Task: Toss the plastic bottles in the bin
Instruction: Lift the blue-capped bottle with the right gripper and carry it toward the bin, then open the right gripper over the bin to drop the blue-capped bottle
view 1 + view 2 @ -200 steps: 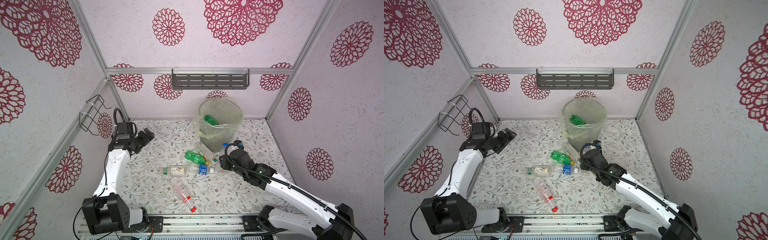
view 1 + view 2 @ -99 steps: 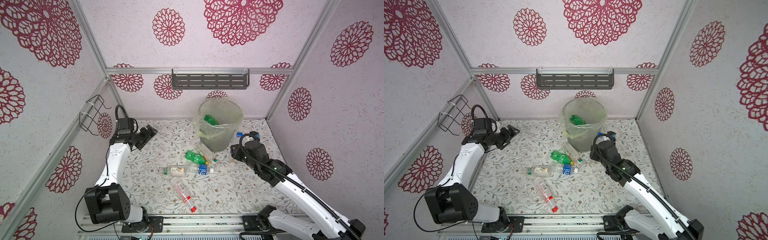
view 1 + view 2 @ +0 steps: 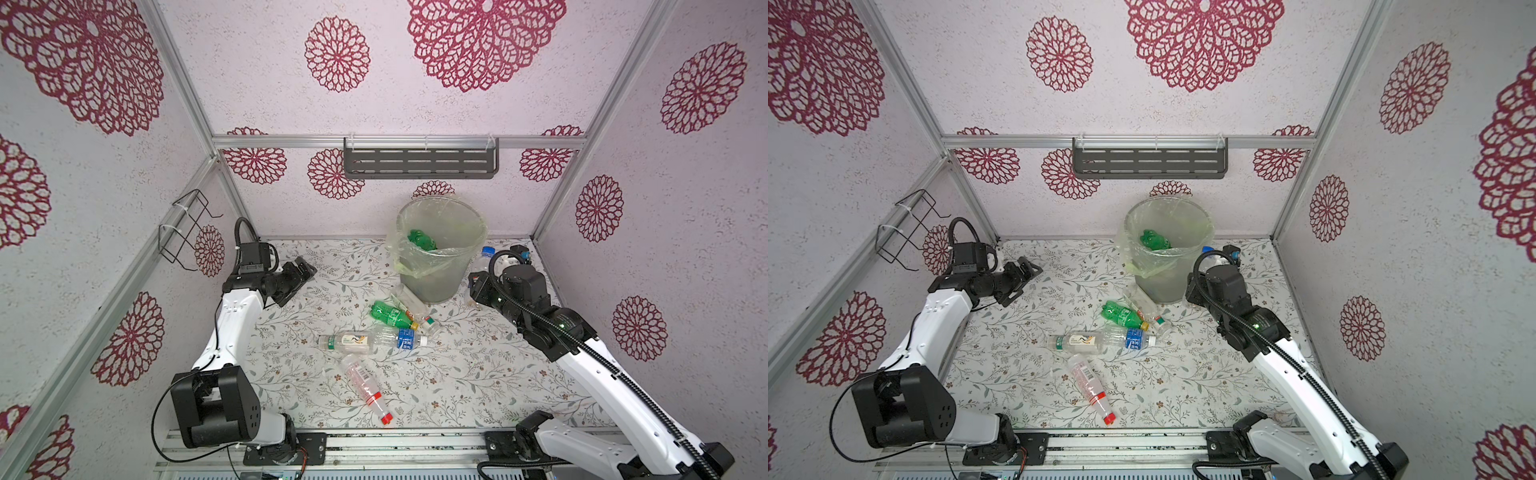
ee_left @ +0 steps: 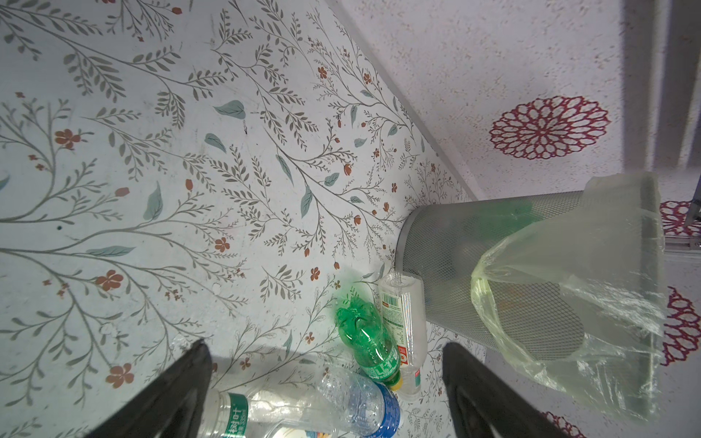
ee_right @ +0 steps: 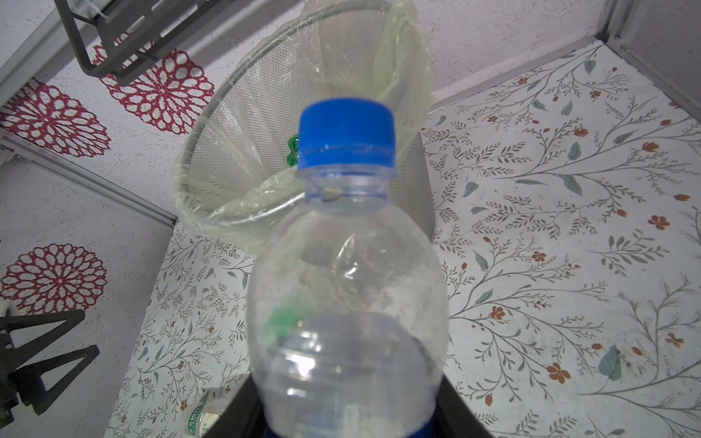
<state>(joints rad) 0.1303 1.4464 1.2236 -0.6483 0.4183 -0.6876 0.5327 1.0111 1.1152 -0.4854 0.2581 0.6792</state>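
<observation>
The left end effector (image 3: 301,268) hangs open and empty, with the loose plastic bottles (image 3: 361,340) lying on the tabletop (image 3: 478,374) to its right. The right end effector (image 5: 349,415), the nearer arm, grips a clear blue-capped bottle (image 5: 349,273). The bottle's long axis points roughly upright, cap up, just right of the bin (image 5: 265,125).

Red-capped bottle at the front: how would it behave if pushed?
Likely rolls: the red-capped bottle lies on its side on the flat table. It looks empty, so probably light. Its thin clear wall may dent when squeezed.
</observation>
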